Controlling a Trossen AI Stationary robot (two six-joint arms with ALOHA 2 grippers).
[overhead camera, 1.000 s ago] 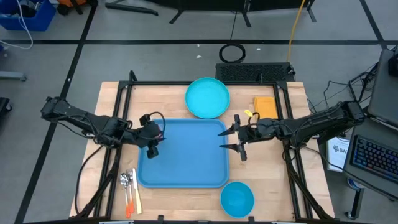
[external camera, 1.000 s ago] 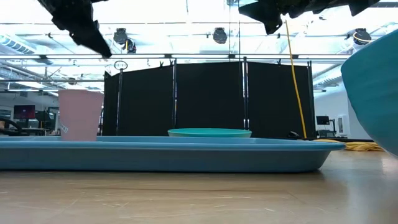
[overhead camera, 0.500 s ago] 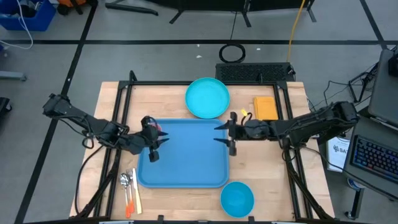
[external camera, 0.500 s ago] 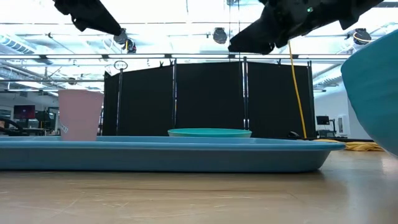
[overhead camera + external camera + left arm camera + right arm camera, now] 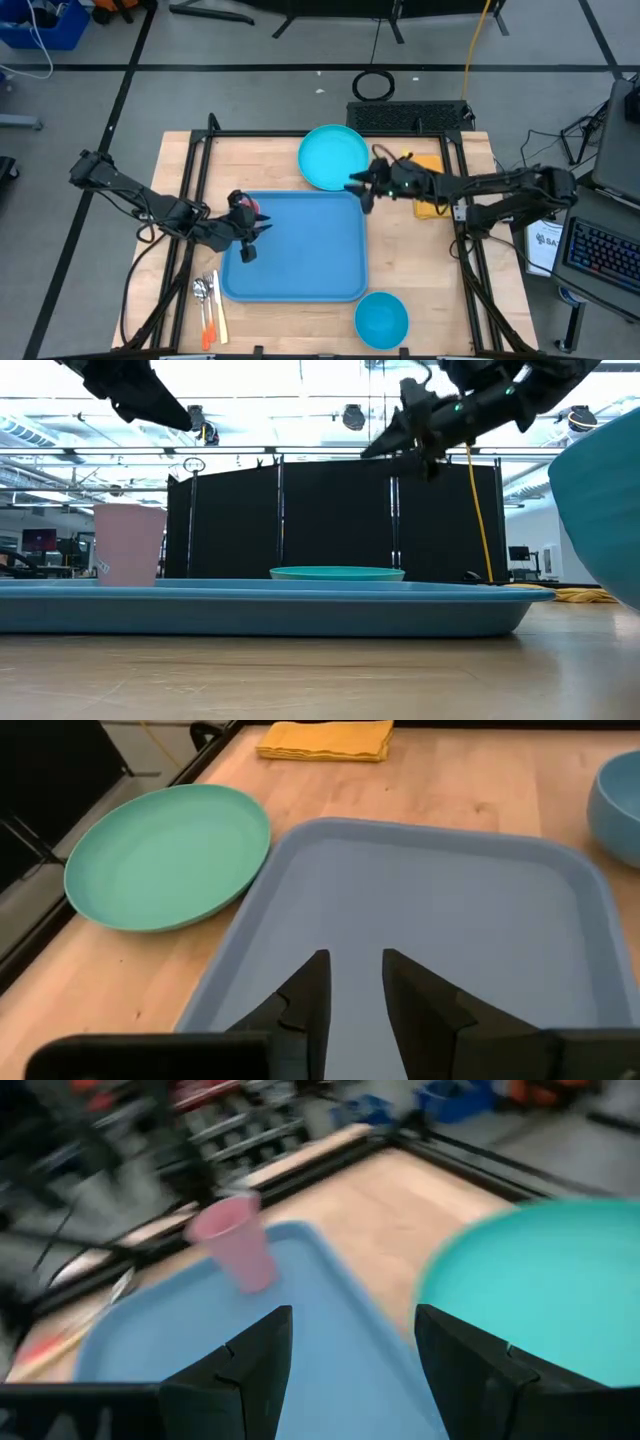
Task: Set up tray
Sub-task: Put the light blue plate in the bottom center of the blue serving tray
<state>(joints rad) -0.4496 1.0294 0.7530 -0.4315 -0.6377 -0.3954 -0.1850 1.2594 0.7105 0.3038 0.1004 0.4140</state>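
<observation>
High view, tray: the large flat blue plastic rectangular tray (image 5: 295, 245) lies in the middle of the pale wooden table (image 5: 260, 160), nothing on its floor but a pink plastic cup (image 5: 247, 205) at its left far corner.
High view, left arm: the left gripper (image 5: 250, 240) hangs over the tray's left edge, just beside the pink cup, its 2 fingers a narrow gap apart and holding nothing.
High view, right arm: the right gripper (image 5: 358, 190) hovers at the tray's far right corner, next to the round cyan plastic plate (image 5: 333, 157); fingers spread, nothing between them.
High view, other things: a small round blue bowl (image 5: 381, 319) sits off the tray's near right corner; a folded yellow cloth (image 5: 427, 167) lies right of the plate, partly under the right arm; cutlery (image 5: 208, 305) lies by the tray's near left corner.
Low view: the tray (image 5: 270, 605) spans the table, the cup (image 5: 128, 544) standing at its left end, the plate (image 5: 337, 573) showing behind it. The right gripper (image 5: 395, 443) is held high above; the bowl's wall (image 5: 600, 510) fills the right edge.
Left wrist view: 2 dark fingers (image 5: 305, 995) stand slightly parted over the tray (image 5: 470, 920), empty; the plate (image 5: 165, 855), cloth (image 5: 325, 738) and bowl (image 5: 618, 780) lie beyond.
Right wrist view: wide-set fingers (image 5: 245, 1370) frame the tray (image 5: 250, 1340), with cup (image 5: 235, 1240) and plate (image 5: 545, 1280) ahead, nothing gripped.
</observation>
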